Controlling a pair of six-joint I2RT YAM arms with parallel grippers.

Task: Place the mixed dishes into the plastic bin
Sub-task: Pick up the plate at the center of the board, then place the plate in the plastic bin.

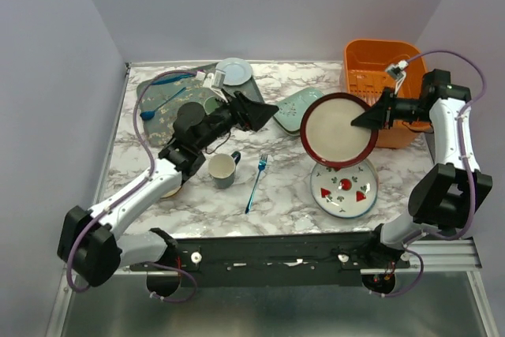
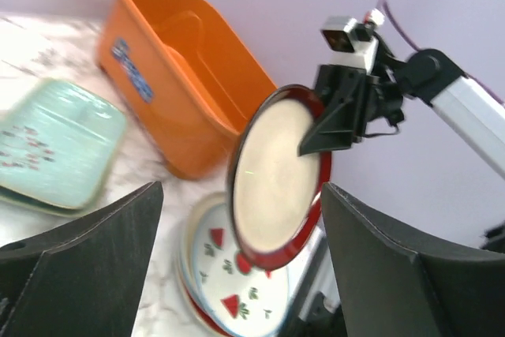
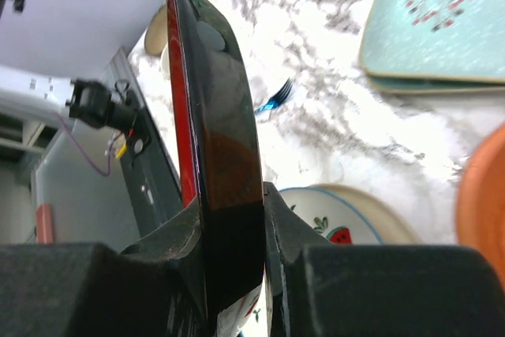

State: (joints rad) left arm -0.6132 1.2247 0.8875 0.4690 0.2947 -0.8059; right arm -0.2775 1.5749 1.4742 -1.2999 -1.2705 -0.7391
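Red-rimmed plate [image 1: 339,128] edge pinched between right fingers [image 3: 347,290].

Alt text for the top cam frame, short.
The right claw holds a red-rimmed plate tilted in the air, next to the orange bin. The left claw is open and empty beside a green dish; a mug, fork and white plate sit on the table.

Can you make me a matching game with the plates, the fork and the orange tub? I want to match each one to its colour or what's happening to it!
Things:
1. red-rimmed plate
2. fork
3. bin
4. watermelon plate

Matches:
A. orange
B. white with red slices
C. blue
D. held up on edge by the right gripper

Pairs: 1-D, 2-C, 3-A, 4-B
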